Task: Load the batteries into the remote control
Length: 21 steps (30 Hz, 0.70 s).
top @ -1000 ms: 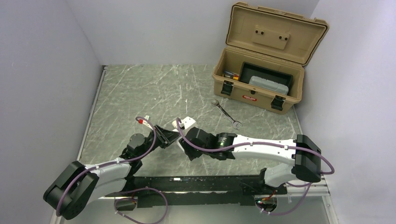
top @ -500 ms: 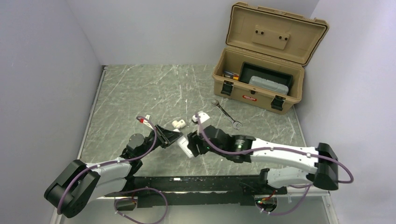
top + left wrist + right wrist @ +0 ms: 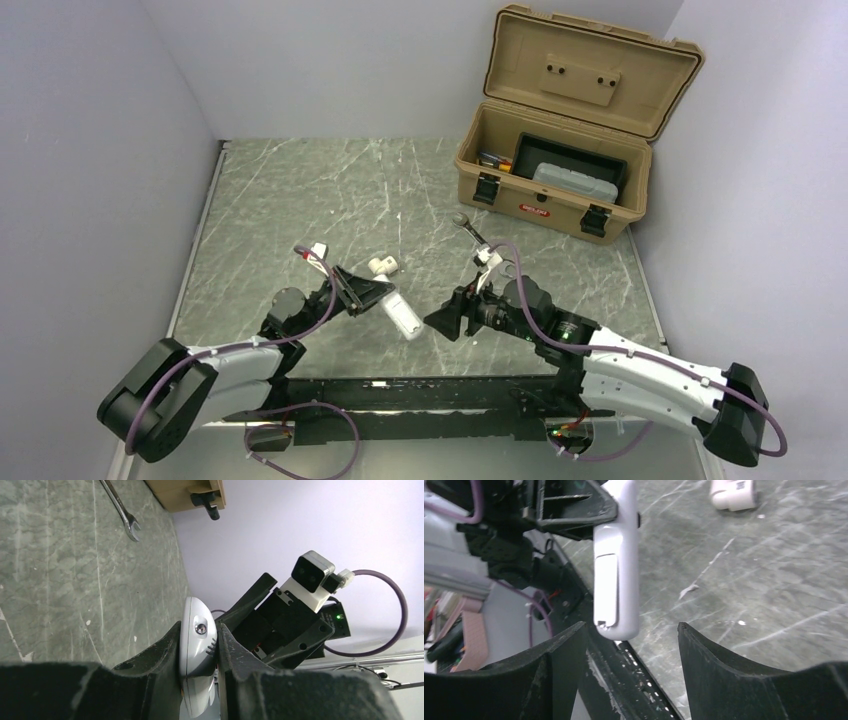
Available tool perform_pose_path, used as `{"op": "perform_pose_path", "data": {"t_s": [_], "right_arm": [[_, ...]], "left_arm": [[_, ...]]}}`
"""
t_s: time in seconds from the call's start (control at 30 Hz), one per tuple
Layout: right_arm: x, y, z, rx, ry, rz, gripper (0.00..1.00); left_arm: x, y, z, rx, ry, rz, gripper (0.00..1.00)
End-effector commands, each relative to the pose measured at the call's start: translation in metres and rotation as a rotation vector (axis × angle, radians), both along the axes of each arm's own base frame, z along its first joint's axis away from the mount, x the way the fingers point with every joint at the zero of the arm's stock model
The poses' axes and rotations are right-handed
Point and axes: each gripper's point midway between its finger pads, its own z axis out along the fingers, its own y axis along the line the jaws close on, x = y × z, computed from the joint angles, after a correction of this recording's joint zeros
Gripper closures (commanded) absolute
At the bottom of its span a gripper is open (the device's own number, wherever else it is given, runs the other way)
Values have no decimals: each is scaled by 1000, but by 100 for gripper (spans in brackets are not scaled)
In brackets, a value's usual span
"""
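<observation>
**Open tan toolbox, a wrench and a pipe fitting on a marbled table**

A tan plastic toolbox (image 3: 500, 192) stands at the far right corner of the grey-green marbled table (image 3: 320, 195), its lid (image 3: 590, 75) tipped back against the pale wall. Two black latches hang on its front, with a small red label (image 3: 536, 211) between them. Inside sits a black tray (image 3: 532, 150) holding a grey case (image 3: 575, 183); left of the tray lie small orange and yellow items, too small to identify. A silver wrench (image 3: 120, 507) lies flat just in front of the toolbox. A stubby white pipe fitting (image 3: 382, 265) rests on its side near the table's middle, well apart from the wrench.
</observation>
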Motion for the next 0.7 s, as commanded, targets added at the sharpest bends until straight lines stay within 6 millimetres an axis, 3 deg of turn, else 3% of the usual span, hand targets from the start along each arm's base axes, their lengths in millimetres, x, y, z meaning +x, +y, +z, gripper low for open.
{"op": "perform_pose_path", "data": {"t_s": [0.0,0.27,0.67], "right_arm": [[-17,16,30,171,-32,123,31],[-19,24,21,204,11,163,25],[-15,28,11,202,45,161,27]], "left_arm": [[-3,-5,39,-98,-96,-39,100],[-6,-5,46,-119,-115,-51,100],[-7,-4,50,-129,-121,-50,100]]}}
